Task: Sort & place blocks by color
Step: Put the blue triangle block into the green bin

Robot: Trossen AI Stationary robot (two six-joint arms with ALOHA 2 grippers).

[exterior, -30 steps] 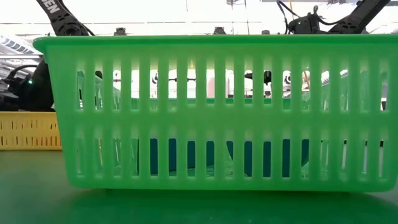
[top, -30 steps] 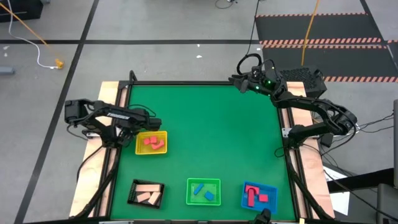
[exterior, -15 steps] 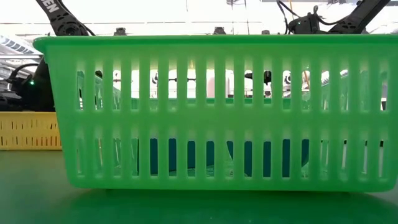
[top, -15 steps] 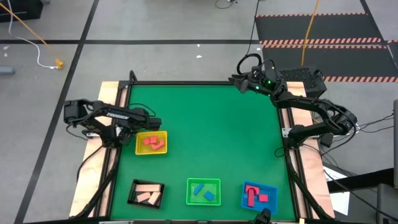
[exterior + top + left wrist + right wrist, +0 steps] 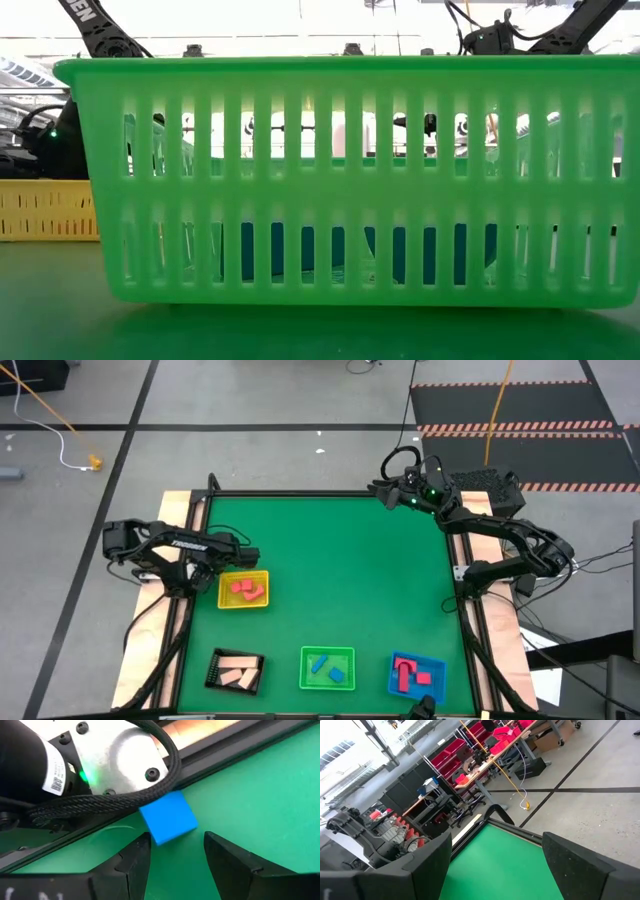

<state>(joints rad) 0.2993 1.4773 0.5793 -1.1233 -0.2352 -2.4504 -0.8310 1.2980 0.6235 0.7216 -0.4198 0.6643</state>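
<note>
A barcode label point(image 5: 54, 774) and parts of white letters on the gripper, unreadable

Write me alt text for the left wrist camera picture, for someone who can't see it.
A small blue cube block lies on the green table mat just ahead of the left gripper, whose two dark fingers stand open on either side of it without touching. Part of the arm's silver and black body with a braided black cable looms beyond the block, beside the table's black edge rail.

green tray point(image 5: 330, 180) fills low view, hiding table, blue block point(image 5: 168, 817) out of sight
</note>
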